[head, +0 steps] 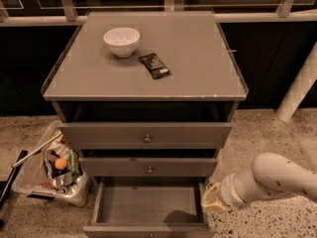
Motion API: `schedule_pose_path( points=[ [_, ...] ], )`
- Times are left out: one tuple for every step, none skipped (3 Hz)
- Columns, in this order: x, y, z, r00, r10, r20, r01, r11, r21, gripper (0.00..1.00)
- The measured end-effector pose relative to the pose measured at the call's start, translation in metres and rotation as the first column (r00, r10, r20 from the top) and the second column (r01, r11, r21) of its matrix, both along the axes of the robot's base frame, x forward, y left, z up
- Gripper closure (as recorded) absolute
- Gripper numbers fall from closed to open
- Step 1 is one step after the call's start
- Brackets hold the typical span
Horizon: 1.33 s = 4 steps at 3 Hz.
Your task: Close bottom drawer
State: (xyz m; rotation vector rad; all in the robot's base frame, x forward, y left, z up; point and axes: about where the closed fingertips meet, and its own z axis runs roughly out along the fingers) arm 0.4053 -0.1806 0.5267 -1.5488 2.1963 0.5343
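Three drawers in the grey table (198, 73). Bottom drawer (143, 202) pulled out the furthest, right down at the lower edge of the shot. Front mostly cut off there, so only the top of the knob to see. Bare grey floor on show, with a dark shadow over its right part. Opens toward the camera, long side running left to right, square with the table.

Middle drawer (148, 166) and top drawer (146, 134) only slightly out, each with a small knob. Dark gaps above them, nothing to make out inside.

End effector (210, 200) low down, just beside the bottom drawer's right wall; touching or not, hard to say. Just a pale yellowish lump on the end of the white arm (277, 177), so can't tell if wide or narrow. Arm cut off at the right edge.

Up top: white bowl (121, 41) and dark packet (154, 65), near each other but apart. Bin (29, 180) of rubbish on the ground, left of the table.
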Motion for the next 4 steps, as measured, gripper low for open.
schedule_pose_path(
  points=[
    [-0.004, 0.002, -0.01, 0.9998, 0.001, -0.018, -0.001, 1.0, 0.009, 1.0],
    [-0.012, 0.012, -0.025, 0.9994, 0.011, -0.032, -0.011, 1.0, -0.013, 1.0],
    [-0.02, 0.023, -0.083, 0.9952, -0.013, -0.097, 0.012, 1.0, -0.013, 1.0],
    [-0.031, 0.033, -0.152, 0.9923, -0.046, -0.115, 0.051, 0.998, 0.044, 1.0]
  ],
)
